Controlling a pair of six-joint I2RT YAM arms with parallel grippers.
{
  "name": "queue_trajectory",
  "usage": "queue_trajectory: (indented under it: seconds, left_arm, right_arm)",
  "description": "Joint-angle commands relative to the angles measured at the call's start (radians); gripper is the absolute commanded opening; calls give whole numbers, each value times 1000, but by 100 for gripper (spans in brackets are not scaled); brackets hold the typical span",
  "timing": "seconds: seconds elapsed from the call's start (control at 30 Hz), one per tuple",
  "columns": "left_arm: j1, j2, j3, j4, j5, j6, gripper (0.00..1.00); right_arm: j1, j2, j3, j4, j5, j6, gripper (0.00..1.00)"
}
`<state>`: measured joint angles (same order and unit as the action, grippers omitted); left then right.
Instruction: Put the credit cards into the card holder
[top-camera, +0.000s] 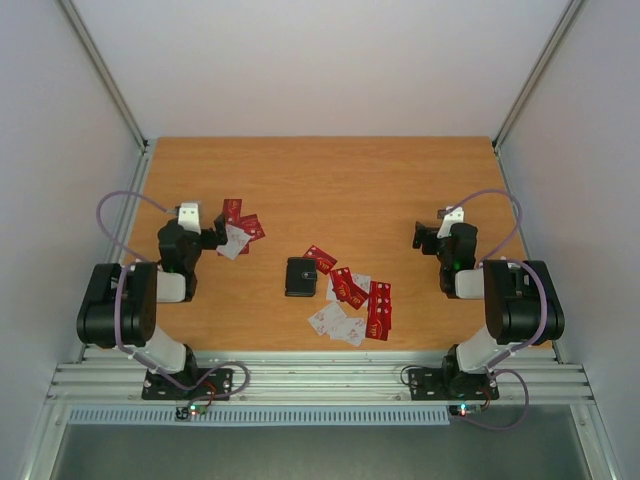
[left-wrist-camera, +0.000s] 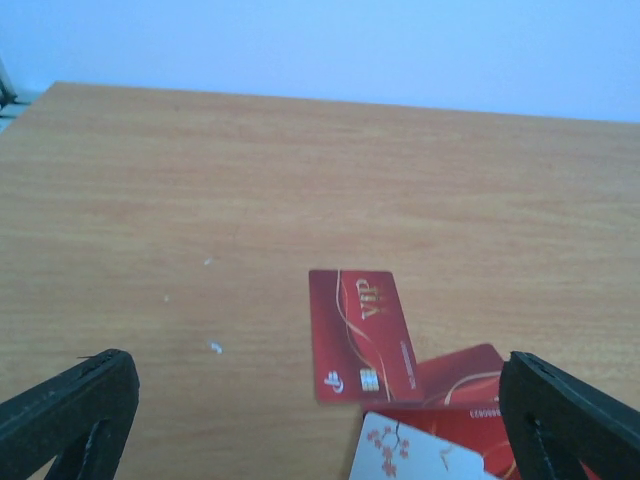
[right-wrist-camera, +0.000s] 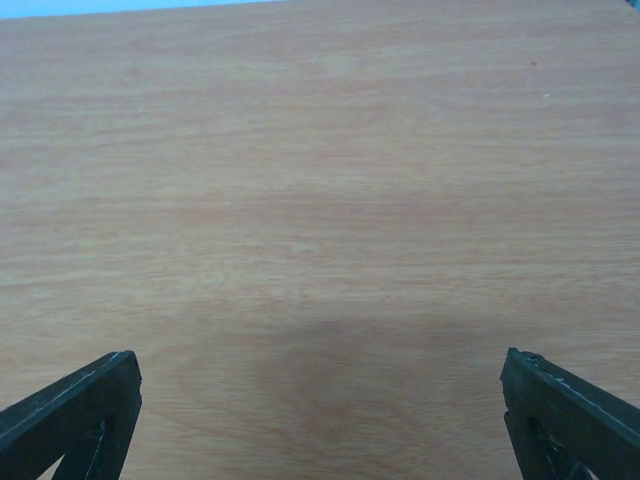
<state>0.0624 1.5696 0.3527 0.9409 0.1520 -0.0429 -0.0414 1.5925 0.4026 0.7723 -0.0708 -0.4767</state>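
The card holder (top-camera: 300, 277) lies flat on the wooden table (top-camera: 330, 180), a little left of the table's middle and nearer the front edge than the back; from above it shows only black, and I cannot tell whether it is folded shut. The credit cards (top-camera: 352, 300) lie in two loose groups. The larger group, red and white ones overlapping, spreads just to the right of the holder and toward the near edge, its closest red card (top-camera: 320, 258) almost at the holder's upper right corner. The smaller group (top-camera: 240, 226) sits well apart to the left, right in front of the left gripper (left-wrist-camera: 318, 385). That gripper's fingers are spread wide and hold nothing. Between them the wrist view shows a red VIP card (left-wrist-camera: 360, 335) lying flat, a second red card (left-wrist-camera: 465, 385) tucked partly beneath it, and a white card (left-wrist-camera: 410, 452) with small red marks (cut off by the frame's bottom edge). The right gripper (right-wrist-camera: 320, 385) is over on the table's right side, its fingers likewise spread wide, with only bare wood between them.
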Motion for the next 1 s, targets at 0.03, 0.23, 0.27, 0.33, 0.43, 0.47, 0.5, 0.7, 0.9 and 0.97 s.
queue_trajectory:
  seconds: [0.03, 0.23, 0.27, 0.33, 0.43, 0.47, 0.5, 0.7, 0.9, 0.97]
  left_arm:
    - [-4, -5, 31, 0, -9, 26, 99]
    - [-10, -6, 38, -14, -18, 32, 99]
    - [-10, -5, 38, -14, -19, 32, 99]
    - [-9, -6, 38, -14, -19, 32, 99]
    - [-10, -6, 38, -14, -19, 32, 99]
    - [-10, -6, 38, -14, -19, 32, 99]
    - [-9, -5, 38, -14, -19, 32, 99]
    - [-9, -6, 38, -13, -19, 32, 99]
    - [-9, -6, 38, -14, -19, 33, 99]
    - [-9, -5, 38, -14, -18, 32, 99]
  right_arm:
    - [-2, -3, 14, 68, 60, 29, 98]
    - [0, -2, 21, 58, 46, 22, 99]
    - [0, -2, 21, 56, 46, 23, 98]
    - [0, -1, 22, 54, 46, 21, 98]
    - [0, -1, 23, 53, 38, 19, 98]
    - [0, -2, 24, 53, 36, 18, 98]
    - [0, -2, 24, 52, 37, 19, 98]
    - [0, 1, 25, 51, 36, 18, 98]
    - [12, 4, 28, 47, 42, 8, 98]
    - [11, -1, 19, 62, 46, 7, 98]
